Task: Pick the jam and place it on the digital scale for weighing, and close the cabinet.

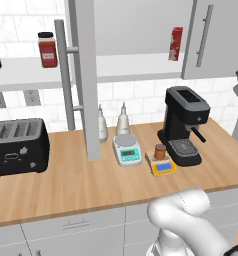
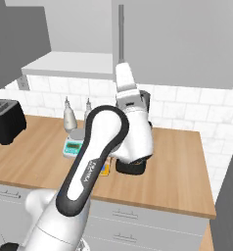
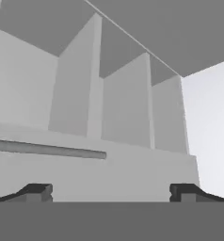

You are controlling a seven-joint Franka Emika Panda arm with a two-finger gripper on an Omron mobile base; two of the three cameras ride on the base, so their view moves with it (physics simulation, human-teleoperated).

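Rendered, evenly and brightly lit, no glare. Soft, slightly blurred throughout, jagged edges on the toaster (image 1: 17, 146) and coffee machine (image 1: 185, 125). No clear cast shadows under the shelf (image 1: 131, 67) or beneath the arm (image 2: 96, 162) on the counter (image 2: 177, 166). Flat grey shading in the hand view, brightest at 3 o'clock. No edge distortion.

A wooden counter (image 1: 66, 190) runs along a white tiled wall (image 1: 141, 92), with white drawers (image 1: 73, 227) beneath. A black toaster (image 1: 16, 146) (far left) and a black coffee machine (image 1: 183, 125) stand on it.
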